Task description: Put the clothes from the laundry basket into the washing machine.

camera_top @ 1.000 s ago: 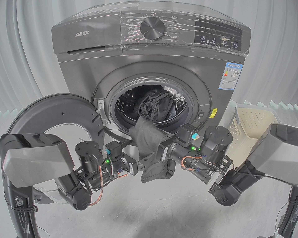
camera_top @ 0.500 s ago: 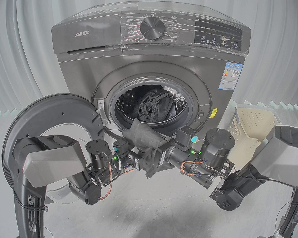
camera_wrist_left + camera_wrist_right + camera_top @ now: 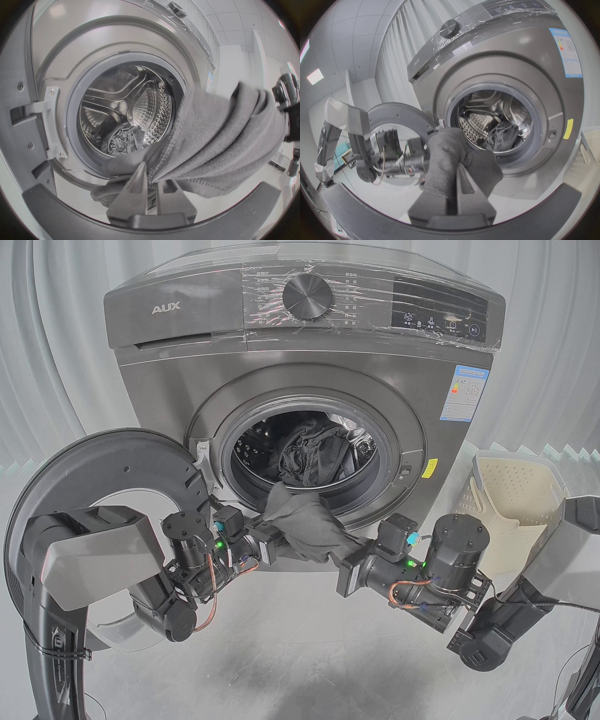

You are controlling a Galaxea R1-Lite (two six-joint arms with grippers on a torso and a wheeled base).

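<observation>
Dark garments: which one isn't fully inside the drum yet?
The grey cloth hanging out over the door seal, gripped by the left pincer and right pincer; the other garment lies crumpled inside the drum.

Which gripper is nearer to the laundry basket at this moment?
The right. The right gripper grips the dark garment on the side of the laundry basket; the left gripper grips it farther off, beside the open door.
</observation>
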